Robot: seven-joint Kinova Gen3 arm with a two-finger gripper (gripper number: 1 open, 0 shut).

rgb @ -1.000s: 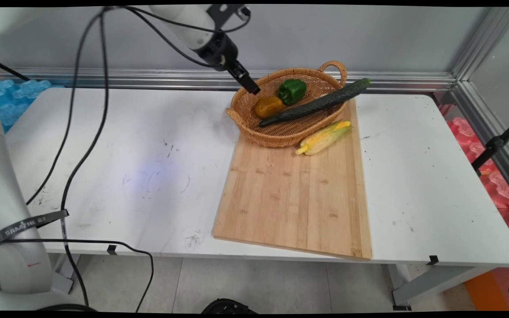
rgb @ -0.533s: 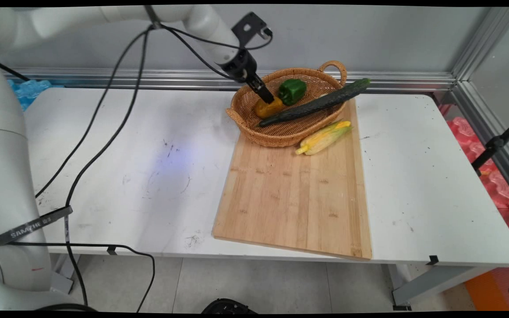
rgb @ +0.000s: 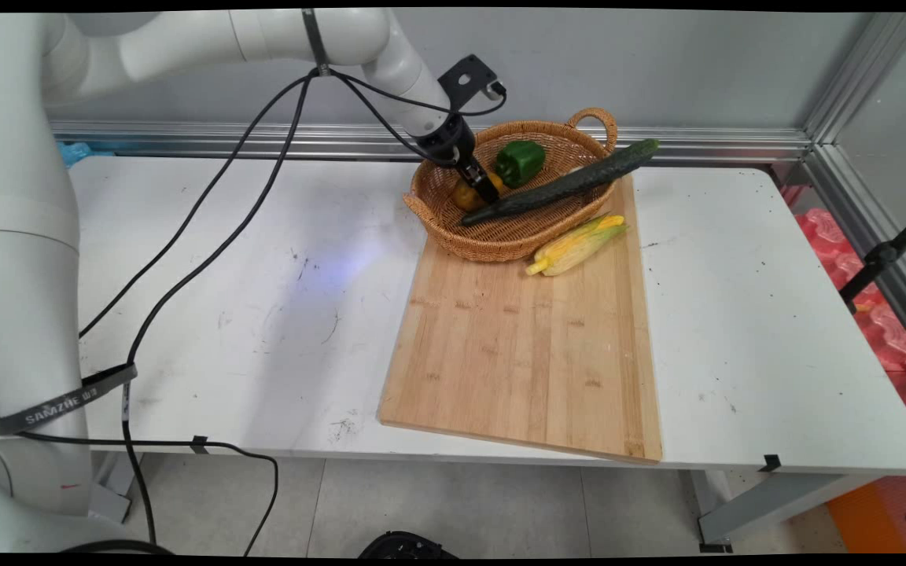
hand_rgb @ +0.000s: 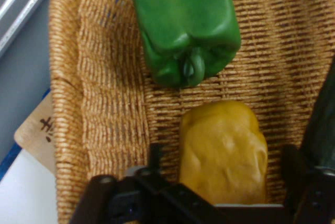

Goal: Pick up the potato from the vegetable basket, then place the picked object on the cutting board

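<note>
Down inside the wicker basket point(rgb: 516, 236), toward its left end, the tool point(hand_rgb: 225, 182) hangs over a yellow pepper point(hand_rgb: 225, 150), its two black fingers point(hand_rgb: 296, 169) spread apart with the pepper lying between them and not yet pinched. From the hand view, the pepper fills most of the gap, so there is little room to spare on either side.

Just beyond it lies a green pepper point(hand_rgb: 186, 25), stem toward the tool, close to the yellow one (whether they touch I cannot tell). A long cucumber point(rgb: 571, 182) rests slantwise across the basket, its far end poking out over the rim, and its dark skin shows right beside the right-hand finger.

That finger looks like the main hazard: if it drops or closes off-line it could land on the cucumber, roll it, or wedge it against the pepper. The pepper's smooth, rounded skin could also squirt out of a shallow pinch. The basket's sloped wall sits near the left finger and could catch it, shifting the basket on the wooden cutting board point(rgb: 524, 354) toward the ear of corn point(rgb: 575, 245) lying just beside it on the same board.
</note>
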